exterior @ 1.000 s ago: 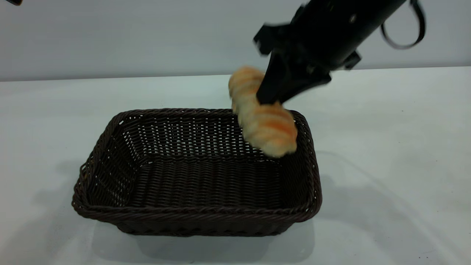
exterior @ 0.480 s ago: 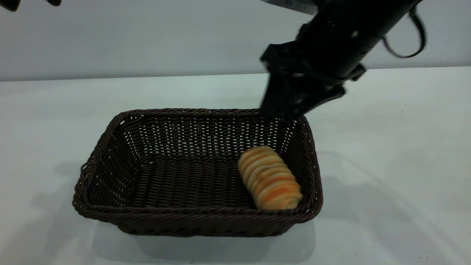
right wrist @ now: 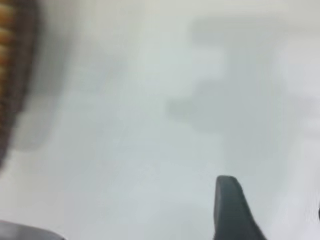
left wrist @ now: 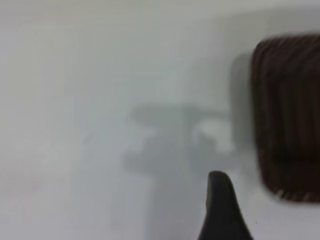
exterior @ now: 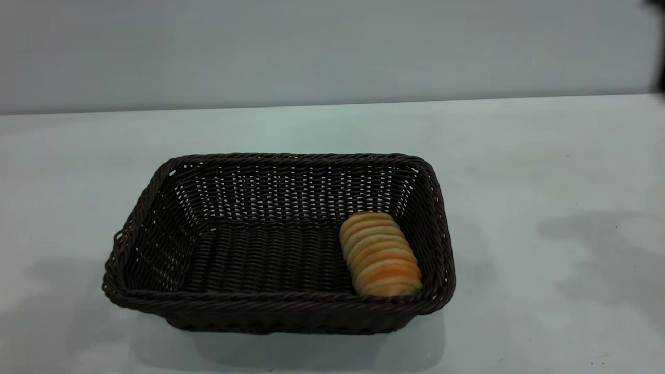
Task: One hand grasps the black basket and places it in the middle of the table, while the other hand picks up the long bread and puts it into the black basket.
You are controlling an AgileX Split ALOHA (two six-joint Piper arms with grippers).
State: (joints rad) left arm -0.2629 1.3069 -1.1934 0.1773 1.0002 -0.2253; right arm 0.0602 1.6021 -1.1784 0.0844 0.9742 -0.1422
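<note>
The black basket (exterior: 156, 208) stands in the middle of the white table (exterior: 519, 156). The long bread (exterior: 382, 254) lies on the basket floor at its right end, against the right wall. My right gripper (right wrist: 272, 202) is open and empty over bare table to the right of the basket; one finger (right wrist: 227, 202) shows, and the basket's edge (right wrist: 22, 75) with the bread (right wrist: 6, 30) sits far off. Only a dark sliver of the right arm (exterior: 661, 47) shows in the exterior view. My left gripper (left wrist: 270, 200) is open and empty, beside the basket's end (left wrist: 287, 115).
Bare white tabletop surrounds the basket on all sides. A plain grey wall (exterior: 311, 47) runs behind the table's far edge. Arm shadows lie on the table at right (exterior: 597, 259) and front left.
The right gripper let go of the bread, which dropped into the basket's right end. The right arm then pulled away up and to the right, almost out of the exterior view.
</note>
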